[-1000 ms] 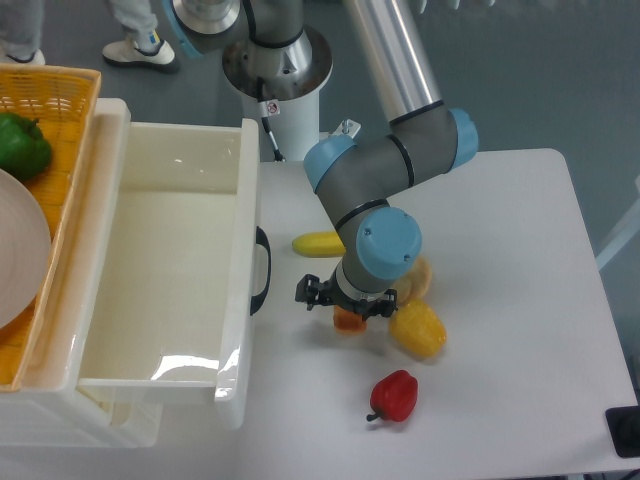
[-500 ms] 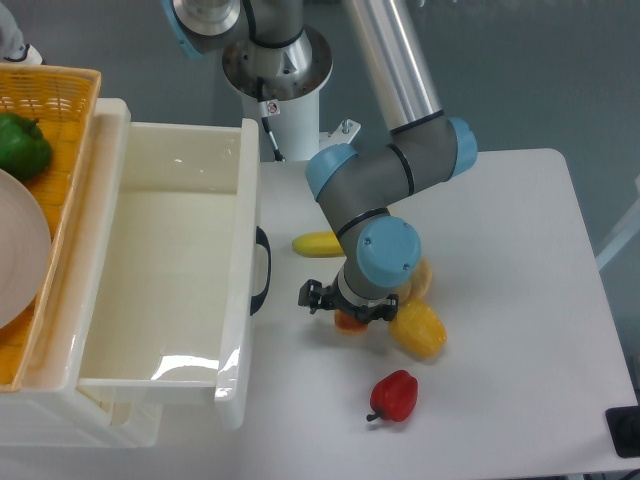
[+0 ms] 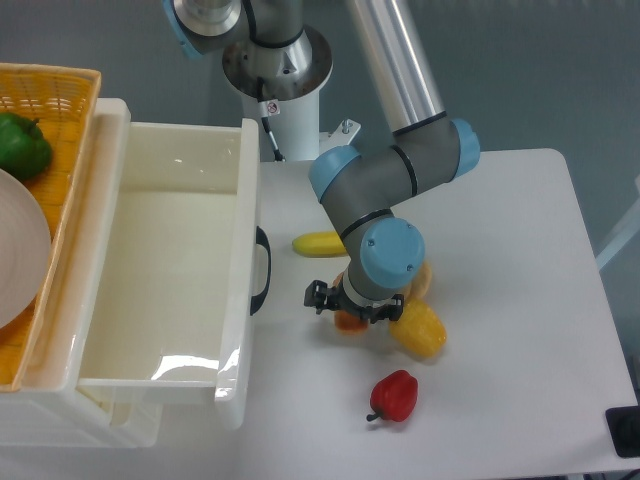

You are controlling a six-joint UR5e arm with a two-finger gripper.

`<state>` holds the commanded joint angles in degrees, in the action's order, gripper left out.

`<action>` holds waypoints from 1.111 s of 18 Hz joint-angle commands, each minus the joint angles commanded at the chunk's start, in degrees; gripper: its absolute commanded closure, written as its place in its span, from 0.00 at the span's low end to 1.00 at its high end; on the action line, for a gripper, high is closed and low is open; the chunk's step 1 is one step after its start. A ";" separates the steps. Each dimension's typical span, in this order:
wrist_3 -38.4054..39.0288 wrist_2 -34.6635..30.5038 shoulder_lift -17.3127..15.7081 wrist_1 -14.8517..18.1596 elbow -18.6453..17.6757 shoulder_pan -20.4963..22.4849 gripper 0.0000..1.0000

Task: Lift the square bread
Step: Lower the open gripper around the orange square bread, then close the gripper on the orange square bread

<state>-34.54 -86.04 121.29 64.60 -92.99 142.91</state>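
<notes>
The UR5e arm reaches down from top center, elbow bent, its gripper [image 3: 350, 305] lowered at frame center.

The arm's gripper [image 3: 352, 311] is sitting low over the square bread [image 3: 348, 321], jaws open and holding nothing. A yellow pepper [image 3: 420, 330] is lying just beside it, a red pepper [image 3: 395, 395] nearer the front edge, a banana [image 3: 318, 243] behind. The white surface [image 3: 510, 260] is carrying it all, with an open white drawer [image 3: 170, 270] sitting to the side.
</notes>
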 joint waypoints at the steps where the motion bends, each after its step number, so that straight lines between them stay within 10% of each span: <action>1: 0.09 -0.35 -0.09 -0.09 0.00 0.09 0.00; 9: 0.18 -0.36 0.09 -0.27 -0.53 0.09 0.04; 17: 0.09 -0.27 0.00 -0.18 -0.18 0.09 0.65; 20: 0.00 -0.27 -0.35 -0.18 0.09 0.09 0.72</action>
<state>-34.54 -86.31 120.94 64.42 -92.90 143.00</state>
